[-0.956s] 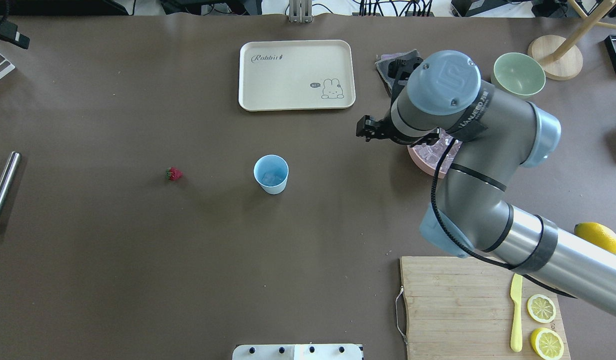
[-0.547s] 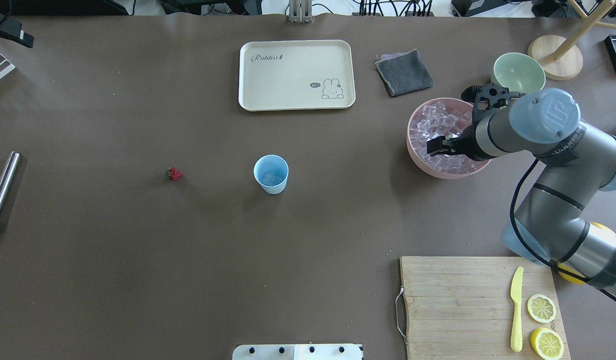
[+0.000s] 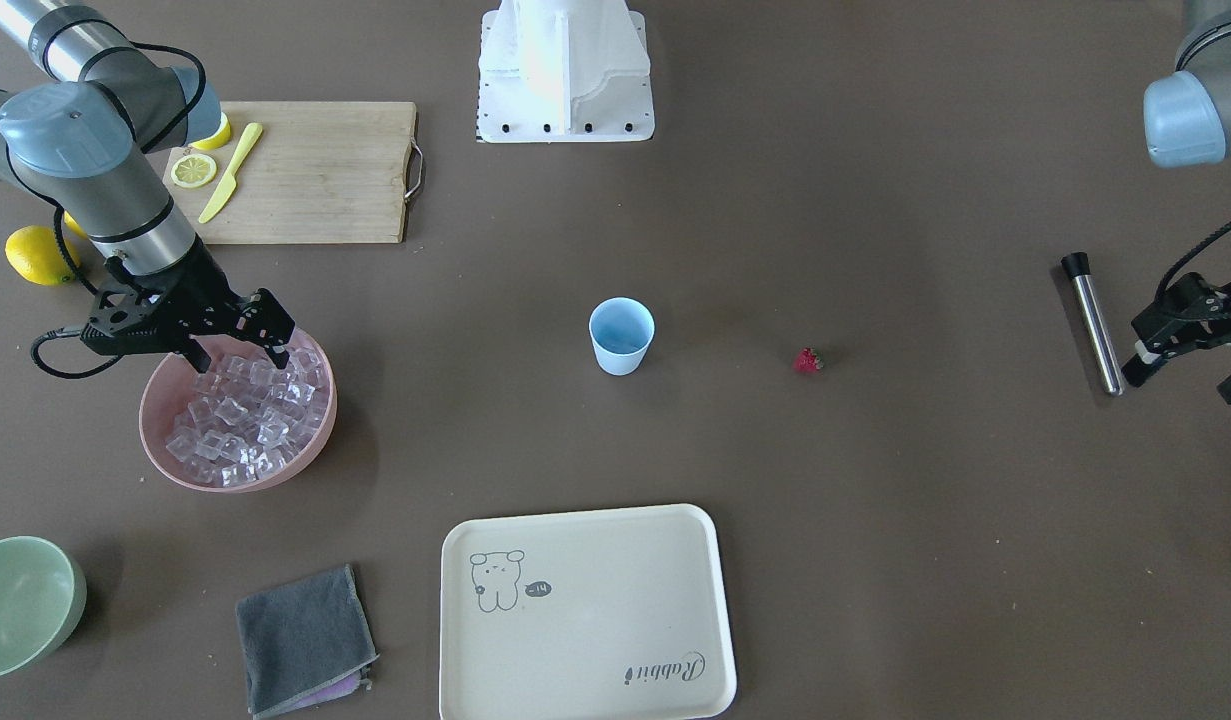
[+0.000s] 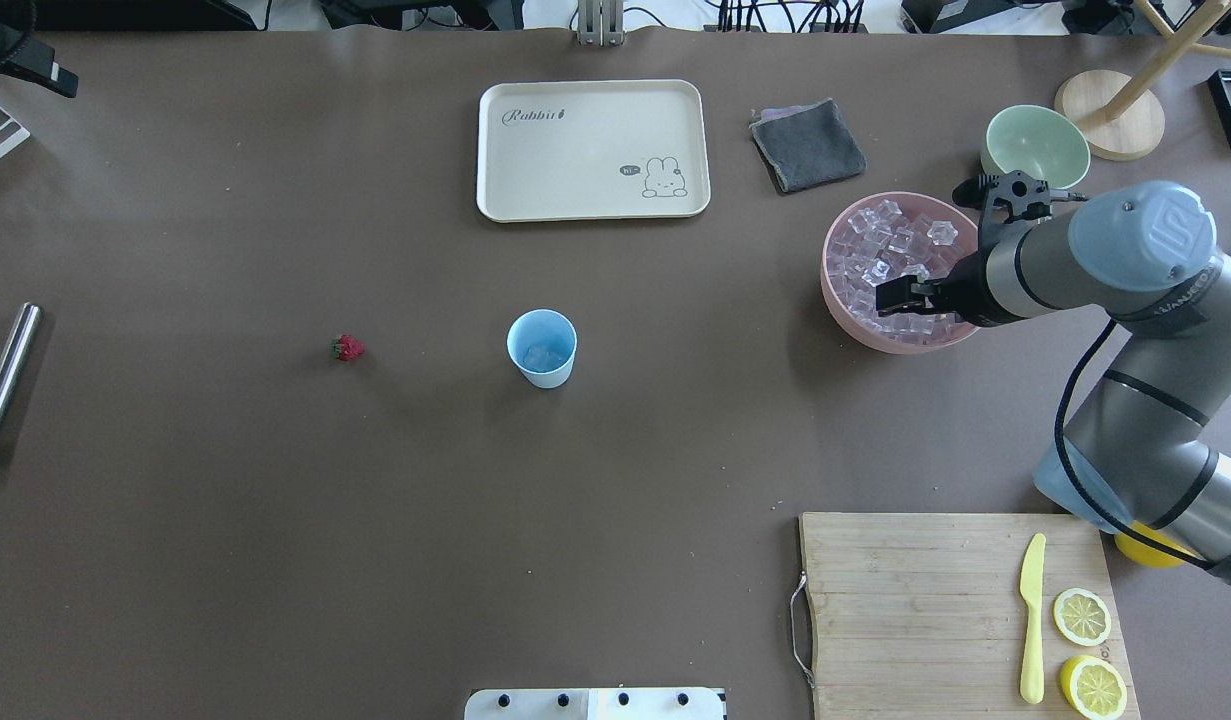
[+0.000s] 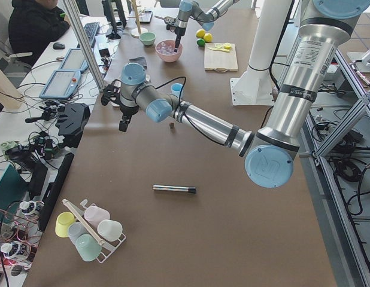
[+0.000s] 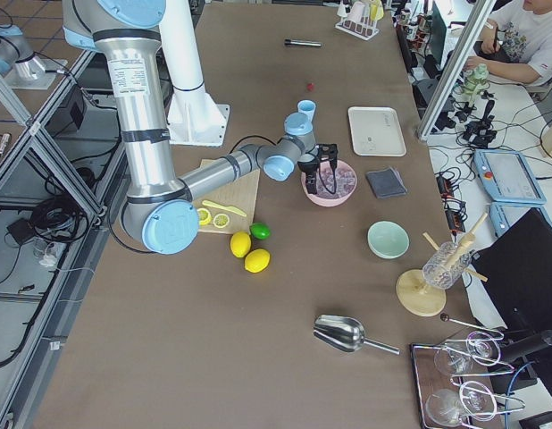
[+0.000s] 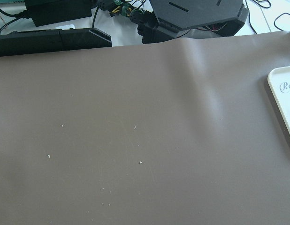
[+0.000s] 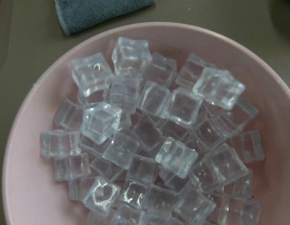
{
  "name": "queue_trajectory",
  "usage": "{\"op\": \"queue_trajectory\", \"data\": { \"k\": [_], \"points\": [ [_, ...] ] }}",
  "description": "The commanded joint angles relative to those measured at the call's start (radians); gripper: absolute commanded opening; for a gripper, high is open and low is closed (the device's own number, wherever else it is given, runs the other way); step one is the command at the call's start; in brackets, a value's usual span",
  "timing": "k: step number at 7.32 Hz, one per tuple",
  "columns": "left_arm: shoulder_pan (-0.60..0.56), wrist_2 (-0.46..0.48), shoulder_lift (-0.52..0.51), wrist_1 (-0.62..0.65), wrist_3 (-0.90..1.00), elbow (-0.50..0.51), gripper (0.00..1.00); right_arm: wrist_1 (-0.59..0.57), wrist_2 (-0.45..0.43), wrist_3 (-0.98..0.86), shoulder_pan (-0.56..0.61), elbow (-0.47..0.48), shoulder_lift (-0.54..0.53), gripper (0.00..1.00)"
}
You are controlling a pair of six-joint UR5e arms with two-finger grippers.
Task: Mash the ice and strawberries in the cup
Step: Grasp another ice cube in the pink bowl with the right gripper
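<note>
The light-blue cup (image 4: 542,348) stands upright mid-table with a piece of ice (image 4: 541,355) in it; it also shows in the front view (image 3: 621,336). The small red strawberry (image 4: 347,347) lies on the table to its left. Several more ice cubes (image 8: 154,136) fill the pink bowl (image 4: 837,320). My right gripper (image 4: 887,297) hangs over this bowl's near side, just above the ice (image 3: 245,420); its jaws look open and empty. My left gripper (image 3: 1190,375) hovers at the table's far left end, apparently open and empty, beside a metal rod (image 3: 1093,322).
The metal rod (image 4: 5,385) lies at the left edge. A cream rabbit tray (image 4: 592,150), a grey cloth (image 4: 807,145) and a pale green bowl (image 4: 1036,150) sit at the back. A cutting board (image 4: 925,610) with a yellow knife and lemon slices is front right.
My right arm has swung right from beside the cup's side of the table back over the pink bowl, and the gripper now sits low above the ice. Cup and strawberry have not moved.
</note>
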Motion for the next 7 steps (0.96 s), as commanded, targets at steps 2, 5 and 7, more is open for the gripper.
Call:
{"op": "queue_trajectory", "data": {
  "k": [2,5,7],
  "points": [
    [0.007,-0.005,0.013,-0.001,0.0,-0.012,0.98,-0.245,0.075,-0.02,0.055,0.07,0.095,0.97],
    [0.007,0.002,0.01,-0.001,0.005,-0.001,0.98,-0.239,0.04,-0.098,0.052,-0.008,0.121,0.97],
    [0.009,0.001,0.011,-0.002,-0.004,-0.012,0.98,-0.184,0.038,-0.109,0.052,-0.071,0.138,0.97]
  ]
}}
